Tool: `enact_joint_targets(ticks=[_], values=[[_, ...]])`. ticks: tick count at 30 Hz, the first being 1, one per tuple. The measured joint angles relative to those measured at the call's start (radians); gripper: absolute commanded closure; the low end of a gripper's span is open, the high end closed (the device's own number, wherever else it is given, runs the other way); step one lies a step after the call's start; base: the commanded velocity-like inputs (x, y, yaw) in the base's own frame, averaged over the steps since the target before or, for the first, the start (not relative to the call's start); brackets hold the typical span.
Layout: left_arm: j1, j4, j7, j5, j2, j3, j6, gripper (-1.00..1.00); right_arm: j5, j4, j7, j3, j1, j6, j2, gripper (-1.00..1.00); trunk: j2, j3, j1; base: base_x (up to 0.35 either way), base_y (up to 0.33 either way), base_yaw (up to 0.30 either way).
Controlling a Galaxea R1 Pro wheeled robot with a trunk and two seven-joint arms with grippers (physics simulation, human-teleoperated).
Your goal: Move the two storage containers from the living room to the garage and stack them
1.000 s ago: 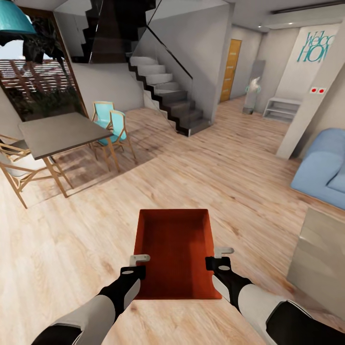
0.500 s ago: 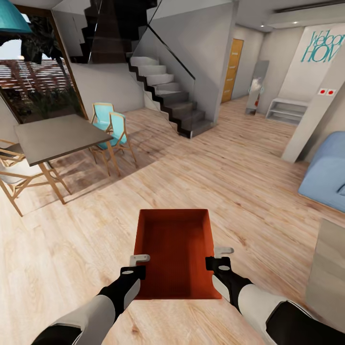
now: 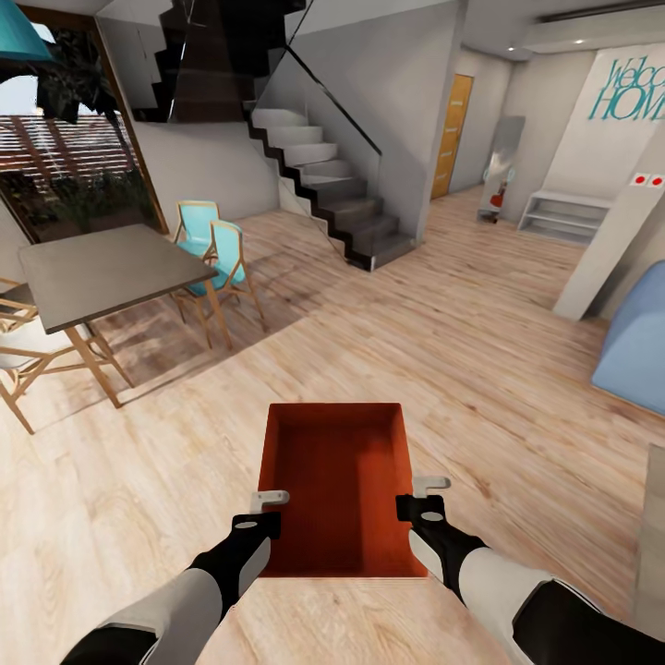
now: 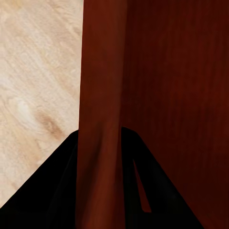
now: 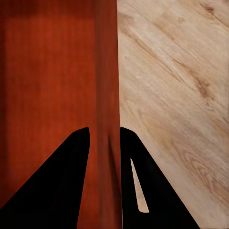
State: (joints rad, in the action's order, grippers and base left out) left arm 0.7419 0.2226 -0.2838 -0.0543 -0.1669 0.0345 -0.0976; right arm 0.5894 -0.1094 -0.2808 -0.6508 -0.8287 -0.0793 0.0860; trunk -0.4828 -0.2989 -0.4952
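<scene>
One orange-red box [image 3: 336, 489] hung in the air between the two pincers, low in front of the robot and above the light wood-plank floor [image 3: 462, 360] of the living room. The left pincer [image 3: 266, 510] was pinched on the box's left wall near the robot's end, and the right pincer [image 3: 423, 494] was pinched on the right wall at the matching spot. In the left wrist view the thin wall of the box [image 4: 102, 114] ran straight between the dark fingers [image 4: 57, 191], one on the outer face and one inside the box; the right wrist view showed the same, the wall [image 5: 107, 95] gripped between its fingers [image 5: 62, 181], with bare planks [image 5: 171, 95] beyond the outer one. The box sat level, its open top up and its inside empty, its long side stretching away from both pincers.

Ahead of the left pincer and off to its outer side stood a grey dining table [image 3: 102, 272] with wooden chairs, two of them with turquoise seats [image 3: 214, 245]. Farther ahead, a dark staircase [image 3: 332, 194] climbed along the grey wall. Well beyond the right pincer were an oak door [image 3: 453, 134] down a hallway and a low white shelf [image 3: 559, 217]. A blue sofa [image 3: 637, 351] lay off to that pincer's outer side.
</scene>
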Motion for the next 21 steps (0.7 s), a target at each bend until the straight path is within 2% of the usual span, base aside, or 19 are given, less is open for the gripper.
enact_joint_targets(ticks=[10,21], values=[[0.0,0.0,0.0,0.0,0.0,0.0,0.001,1.0,0.0,0.0,0.0,0.0,0.0,0.0,0.0,1.0,0.0,0.0,0.0,0.319,0.099,-0.017],[0.0,0.0,-0.001,0.0,-0.001,0.001,-0.002,1.0,0.002,0.002,0.001,-0.001,0.0,0.0,0.0,1.0,0.0,0.0,0.0,0.319,0.099,-0.226]])
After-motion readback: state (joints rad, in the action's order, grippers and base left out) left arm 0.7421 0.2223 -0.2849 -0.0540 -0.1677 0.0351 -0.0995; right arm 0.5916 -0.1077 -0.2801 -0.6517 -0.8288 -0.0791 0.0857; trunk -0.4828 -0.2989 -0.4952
